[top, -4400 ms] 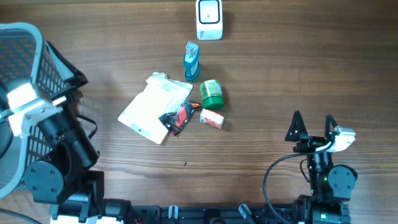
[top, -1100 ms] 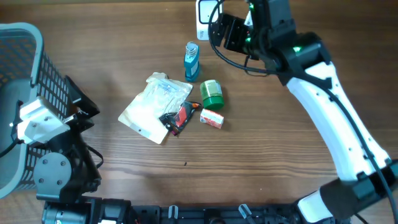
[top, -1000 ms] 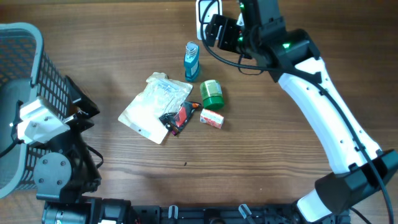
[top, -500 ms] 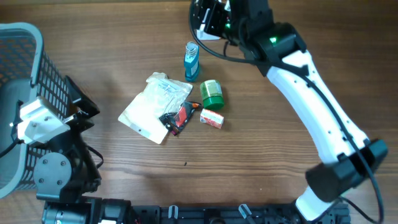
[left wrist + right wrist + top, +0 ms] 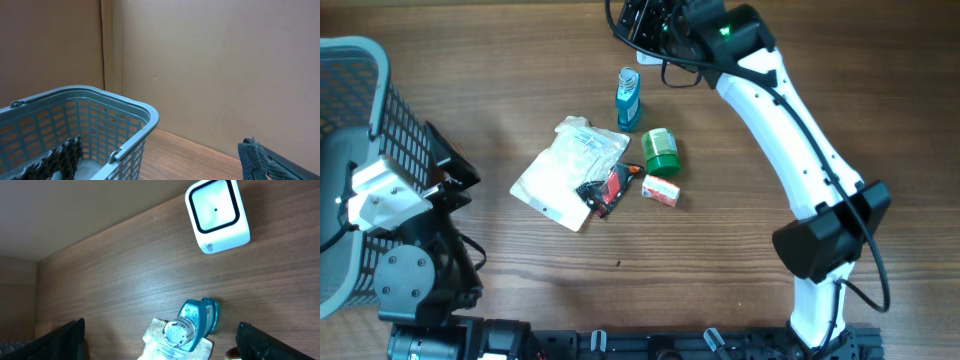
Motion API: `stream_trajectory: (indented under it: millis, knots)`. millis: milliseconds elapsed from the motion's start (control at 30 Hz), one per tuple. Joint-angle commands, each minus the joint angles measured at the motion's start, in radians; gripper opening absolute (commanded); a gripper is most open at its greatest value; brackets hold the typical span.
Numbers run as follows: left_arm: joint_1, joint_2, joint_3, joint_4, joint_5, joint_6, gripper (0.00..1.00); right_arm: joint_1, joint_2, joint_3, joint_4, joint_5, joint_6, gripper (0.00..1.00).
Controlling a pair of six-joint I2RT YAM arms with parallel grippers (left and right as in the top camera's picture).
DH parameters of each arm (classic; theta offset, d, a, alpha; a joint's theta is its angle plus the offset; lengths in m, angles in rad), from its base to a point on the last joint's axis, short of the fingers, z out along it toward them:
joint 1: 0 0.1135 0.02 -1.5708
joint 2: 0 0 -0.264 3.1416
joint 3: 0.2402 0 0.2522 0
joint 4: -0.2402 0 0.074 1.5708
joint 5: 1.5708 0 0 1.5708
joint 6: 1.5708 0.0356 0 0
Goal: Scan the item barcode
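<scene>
Here the right gripper (image 5: 642,17) hangs, jaws spread wide, above the scanner (image 5: 217,215).

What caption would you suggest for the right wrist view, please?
White scanner and capped blue bottle on the wooden table, seen from above.

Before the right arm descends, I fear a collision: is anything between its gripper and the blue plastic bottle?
Nothing visible: only air lies between the open right gripper and the upright blue plastic bottle; the white box-shaped scanner stands apart from it.
</scene>
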Motion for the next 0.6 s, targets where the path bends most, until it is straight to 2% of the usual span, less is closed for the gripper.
stream_trajectory:
  millis: [0, 133, 567]
  knots:
    - [0.007, -0.002, 0.001, 0.002, -0.01, 0.004, 1.0, 0.024, 0.082, 0.026, -0.001, 0.002, 0.034, 1.0]
    - [0.007, -0.002, 0.001, 0.002, -0.01, 0.004, 1.0, 0.036, 0.156, 0.026, -0.002, -0.001, 0.038, 1.0]
    - [0.007, -0.002, 0.001, 0.002, -0.01, 0.004, 1.0, 0.091, 0.245, 0.024, -0.052, -0.012, 0.051, 1.0]
